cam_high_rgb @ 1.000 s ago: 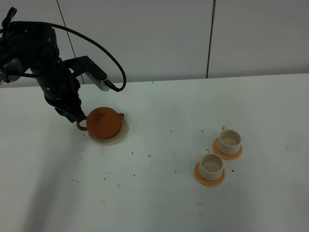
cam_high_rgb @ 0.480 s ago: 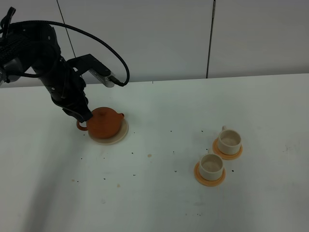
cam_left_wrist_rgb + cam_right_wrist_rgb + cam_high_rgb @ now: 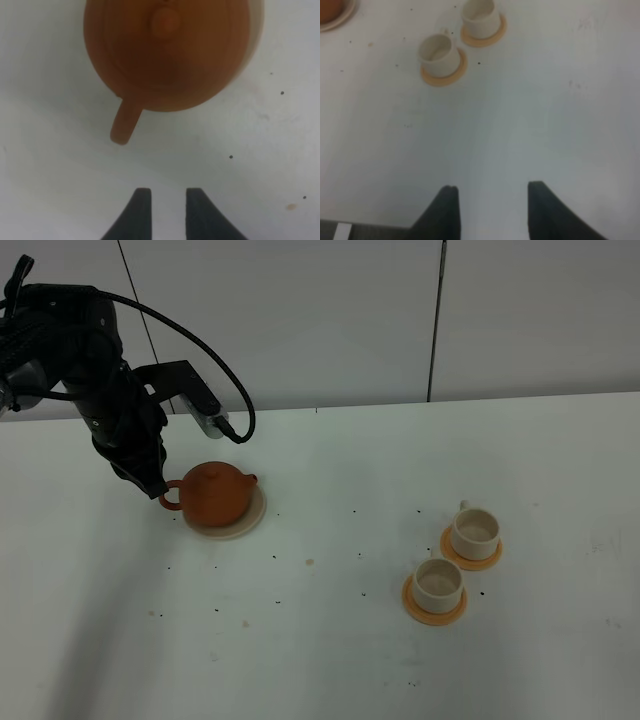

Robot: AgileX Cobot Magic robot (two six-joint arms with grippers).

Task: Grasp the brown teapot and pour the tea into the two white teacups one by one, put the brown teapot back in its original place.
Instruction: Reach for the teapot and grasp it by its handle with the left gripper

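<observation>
Resting on its saucer, brown teapot, handle just ahead of the empty, slightly parted left hand.

White table, scattered dark specks (one brownish), pale panelled wall

teapot on saucer at left; well to the right, front teacup and rear teacup on coasters
</observation>
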